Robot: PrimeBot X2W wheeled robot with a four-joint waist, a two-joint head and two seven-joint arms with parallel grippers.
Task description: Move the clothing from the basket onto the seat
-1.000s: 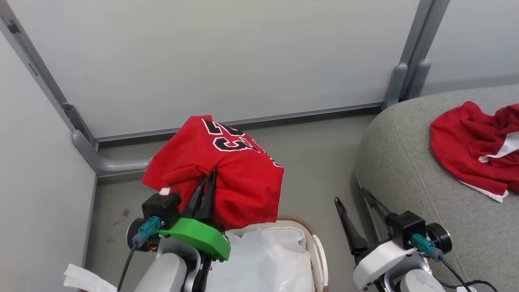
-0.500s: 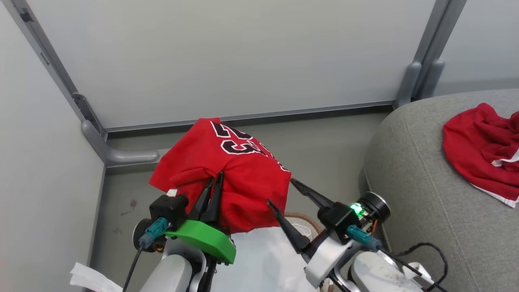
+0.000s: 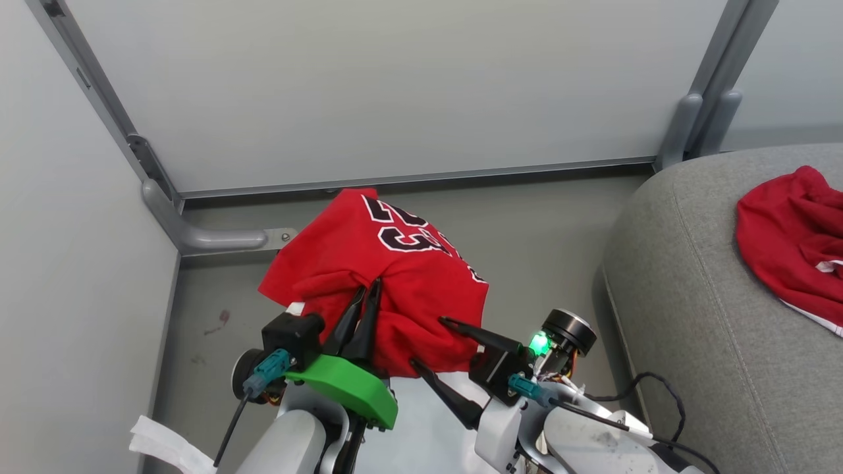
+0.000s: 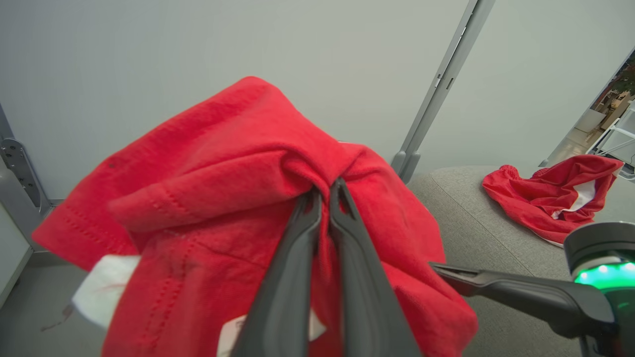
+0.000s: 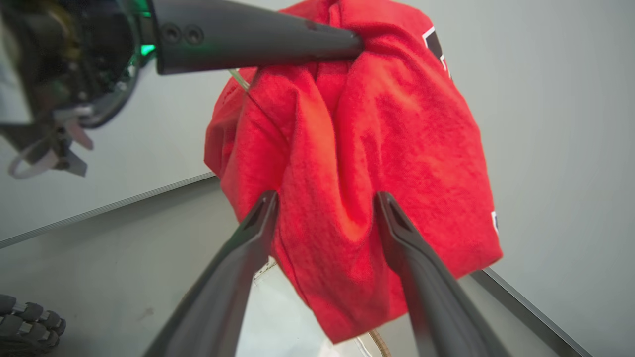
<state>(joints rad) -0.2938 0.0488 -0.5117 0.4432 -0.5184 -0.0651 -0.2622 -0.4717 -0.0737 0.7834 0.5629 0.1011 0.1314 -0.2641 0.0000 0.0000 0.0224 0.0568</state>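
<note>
Two left gripper (image 3: 369, 293) fingers (image 3: 366, 326) squeeze together on the jersey (image 3: 402, 276), holding it up in the air; your right gripper (image 3: 428, 341) has just swung in, fingers spread wide at its hanging edge, likely to help carry it to the couch (image 3: 685, 296); the other top (image 3: 790, 250) lies there.

Soft, even indoor light, bright and almost shadowless in all three views.

The pale wall panels (image 3: 395, 85) show no glare, and the light seems to come from overhead. The red jersey (image 3: 388, 276) is shaded only in its own folds, and a dim band lies on the floor (image 3: 540, 250) along the foot of the seat (image 3: 691, 296). A green lamp (image 3: 540, 343) blooms slightly. The head view is sharp. The left wrist view stretches towards its edges, and a doorway (image 4: 615, 104) there is brighter. The right wrist view is softest: the jersey's weave smears, and the right gripper (image 5: 326, 196) blurs near the lens.
</note>
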